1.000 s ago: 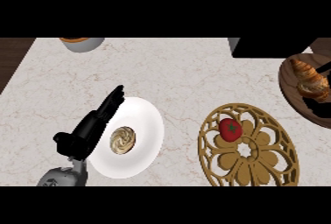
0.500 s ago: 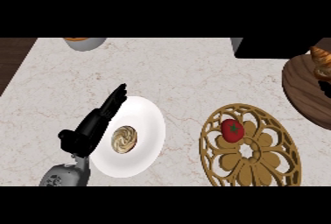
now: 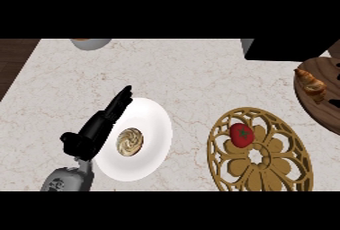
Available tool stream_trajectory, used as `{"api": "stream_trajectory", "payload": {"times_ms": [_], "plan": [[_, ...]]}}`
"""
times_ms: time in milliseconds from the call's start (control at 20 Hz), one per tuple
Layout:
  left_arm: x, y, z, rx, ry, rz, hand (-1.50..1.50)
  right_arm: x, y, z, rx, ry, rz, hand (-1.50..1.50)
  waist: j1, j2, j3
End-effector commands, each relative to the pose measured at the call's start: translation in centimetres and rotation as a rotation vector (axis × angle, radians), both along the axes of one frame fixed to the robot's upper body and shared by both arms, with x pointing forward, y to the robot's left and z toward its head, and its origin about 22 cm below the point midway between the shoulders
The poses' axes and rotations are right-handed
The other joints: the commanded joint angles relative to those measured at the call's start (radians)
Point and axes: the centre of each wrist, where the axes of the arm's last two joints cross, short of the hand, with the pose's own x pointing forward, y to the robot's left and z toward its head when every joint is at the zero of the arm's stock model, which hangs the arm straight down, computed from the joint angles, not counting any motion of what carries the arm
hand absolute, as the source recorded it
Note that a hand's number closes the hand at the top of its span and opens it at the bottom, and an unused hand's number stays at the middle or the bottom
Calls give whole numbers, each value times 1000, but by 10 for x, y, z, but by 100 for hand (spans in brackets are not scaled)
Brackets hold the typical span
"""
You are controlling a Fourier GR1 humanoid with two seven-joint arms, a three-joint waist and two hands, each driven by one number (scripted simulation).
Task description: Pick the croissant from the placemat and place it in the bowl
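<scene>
1. Croissant (image 3: 312,84) lies on the dark wooden placemat (image 3: 319,108) at the far right edge of the view, close beside the right hand's fingertips.
2. Left hand (image 3: 100,126) rests along the left rim of the white bowl (image 3: 153,121), its fingers (image 3: 119,99) straight and together, holding nothing; the right hand's fingertips show at the right edge.
3. A swirled pastry (image 3: 129,141) already sits in the bowl, and a tomato (image 3: 241,134) lies on a golden trivet (image 3: 259,155) between bowl and placemat.
4. Risk: the left hand could nudge the bowl across the bench, or a reach might take the wrong item.
</scene>
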Motion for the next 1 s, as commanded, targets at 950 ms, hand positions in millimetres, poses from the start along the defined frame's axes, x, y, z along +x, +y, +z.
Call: {"api": "stream_trajectory", "payload": {"times_ms": [950], "plan": [[-6,-1,0,-3,-5,-8,0,-65,-106,42,538,-421,-290,-150,3,9,5]]}}
